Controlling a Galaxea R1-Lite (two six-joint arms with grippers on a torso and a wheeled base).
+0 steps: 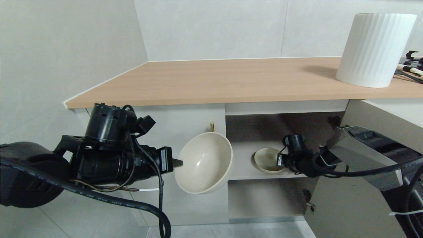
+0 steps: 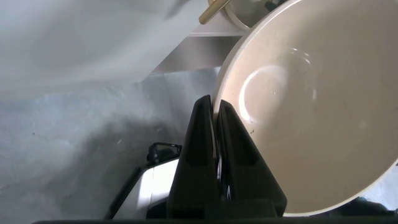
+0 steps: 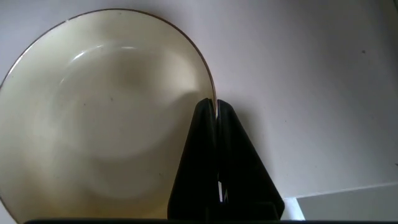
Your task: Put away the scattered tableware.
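Note:
My left gripper is shut on the rim of a large cream bowl, held tipped on its side in front of the closed left cabinet door. In the left wrist view the fingers pinch the bowl's edge. My right gripper is inside the open cabinet, shut on the rim of a small cream bowl that rests low on the white shelf. In the right wrist view the fingers clamp the bowl's rim between them.
A wooden countertop runs above the cabinet, with a white ribbed cylinder at its right end. The cabinet's right door stands swung open. A brass knob sticks out by the bowl. A lower shelf space lies beneath.

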